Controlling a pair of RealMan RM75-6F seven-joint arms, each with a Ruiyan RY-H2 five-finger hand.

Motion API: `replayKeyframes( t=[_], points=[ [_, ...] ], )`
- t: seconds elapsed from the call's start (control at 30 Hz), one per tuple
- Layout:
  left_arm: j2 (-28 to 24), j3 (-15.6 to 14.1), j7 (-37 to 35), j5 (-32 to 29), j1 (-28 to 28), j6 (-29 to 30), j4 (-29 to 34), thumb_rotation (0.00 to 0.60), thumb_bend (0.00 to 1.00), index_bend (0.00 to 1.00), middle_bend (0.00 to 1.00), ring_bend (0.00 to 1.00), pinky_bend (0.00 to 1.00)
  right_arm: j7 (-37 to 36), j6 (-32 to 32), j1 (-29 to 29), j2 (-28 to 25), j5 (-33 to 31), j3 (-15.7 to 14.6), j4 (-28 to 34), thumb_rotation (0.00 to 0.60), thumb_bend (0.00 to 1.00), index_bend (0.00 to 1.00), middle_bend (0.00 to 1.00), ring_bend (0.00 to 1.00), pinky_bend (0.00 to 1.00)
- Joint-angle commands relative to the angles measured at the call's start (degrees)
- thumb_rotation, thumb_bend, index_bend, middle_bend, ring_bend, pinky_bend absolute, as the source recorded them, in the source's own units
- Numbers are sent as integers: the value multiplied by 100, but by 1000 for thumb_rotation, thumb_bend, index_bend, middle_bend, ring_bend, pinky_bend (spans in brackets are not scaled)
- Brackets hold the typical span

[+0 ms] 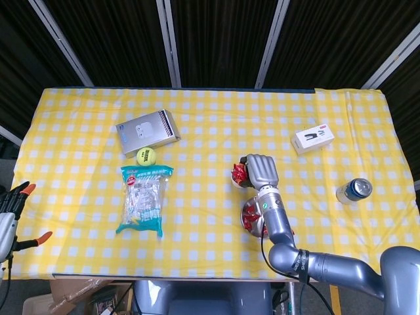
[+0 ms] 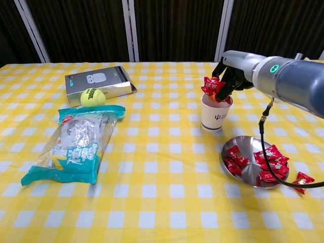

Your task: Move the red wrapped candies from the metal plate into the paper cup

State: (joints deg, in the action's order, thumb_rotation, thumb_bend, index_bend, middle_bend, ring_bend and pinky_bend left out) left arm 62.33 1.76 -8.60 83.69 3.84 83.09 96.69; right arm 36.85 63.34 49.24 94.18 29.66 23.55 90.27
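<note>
Your right hand (image 2: 229, 76) was clamped on a red wrapped candy (image 2: 211, 87), held directly above the mouth of the white paper cup (image 2: 212, 114), seemingly so it would drop inside. More red candies (image 2: 269, 163) lay in the round metal plate (image 2: 246, 146), one on the yellow checked worktop (image 2: 152, 167); your left hand (image 1: 11, 205) sat at the edge, fingers apart, empty.

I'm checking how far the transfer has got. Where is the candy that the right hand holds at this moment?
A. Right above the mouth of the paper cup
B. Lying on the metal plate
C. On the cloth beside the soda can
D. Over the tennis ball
A. In the chest view the right hand grips a red candy directly over the open rim of the paper cup, clear of the metal plate.
</note>
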Motion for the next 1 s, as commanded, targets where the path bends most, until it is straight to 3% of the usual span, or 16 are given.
replayKeyframes(
  t=[0.03,1.0],
  points=[
    [-2,-6,-17,-2,-8,2,-21,600,43,0,0,0,0,-38,-1,5,10,9,-35,-21,600,502,615,797,867,967],
    [8,3,7,19,-6,13,-29,600,43,0,0,0,0,-322,6,82,-22,22,-229,-129,600,467,402,796,866,966]
  ],
)
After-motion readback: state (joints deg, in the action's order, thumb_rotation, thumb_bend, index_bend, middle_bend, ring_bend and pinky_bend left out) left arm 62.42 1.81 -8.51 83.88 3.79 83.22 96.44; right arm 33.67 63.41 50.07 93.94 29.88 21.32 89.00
